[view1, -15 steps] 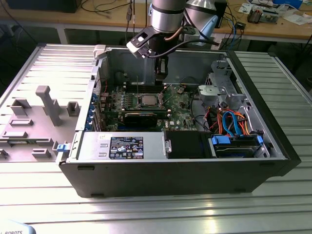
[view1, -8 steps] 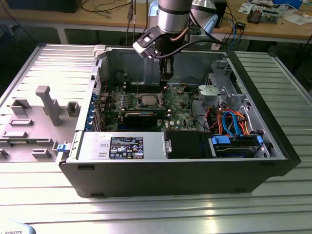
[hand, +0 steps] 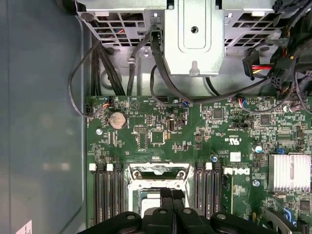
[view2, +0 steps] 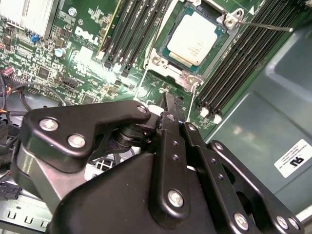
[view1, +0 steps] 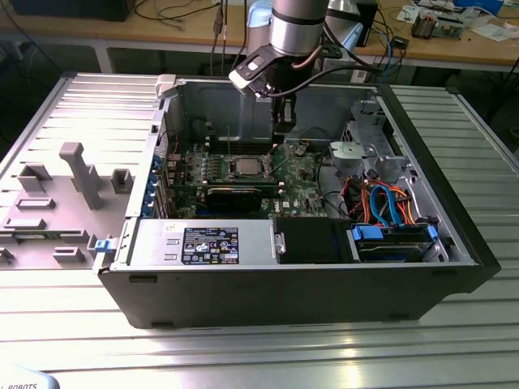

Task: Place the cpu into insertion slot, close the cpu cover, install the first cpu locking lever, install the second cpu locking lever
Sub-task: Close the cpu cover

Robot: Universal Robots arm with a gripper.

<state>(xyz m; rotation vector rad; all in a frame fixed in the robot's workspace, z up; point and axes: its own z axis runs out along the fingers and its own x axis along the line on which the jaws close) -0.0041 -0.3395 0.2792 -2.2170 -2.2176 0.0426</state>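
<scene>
The cpu (view2: pixel 197 38) lies flat in the insertion slot (view2: pixel 171 56) on the green motherboard (view2: pixel 87 44), its pale metal top showing. The silver cpu cover (view2: pixel 187 79) is open, tilted up from the socket's edge. A thin metal locking lever (view2: pixel 261 24) sticks out free from one corner of the socket. In the exterior view the cpu (view1: pixel 246 166) sits mid-board, with my gripper (view1: pixel 282 123) hanging a little above and to the exterior view's right of it. In both wrist views the gripper (view2: pixel 168 101) (hand: pixel 173 195) has its black fingers pressed together with nothing between them, close to the socket's edge.
The open black computer case (view1: pixel 454 267) surrounds the work. Black memory slots (view2: pixel 234 63) flank the socket. A metal drive cage (view1: pixel 365 146) with orange and blue cables (view1: pixel 389 203) stands on the exterior view's right. A grey fixture plate (view1: pixel 65 178) lies outside on the left.
</scene>
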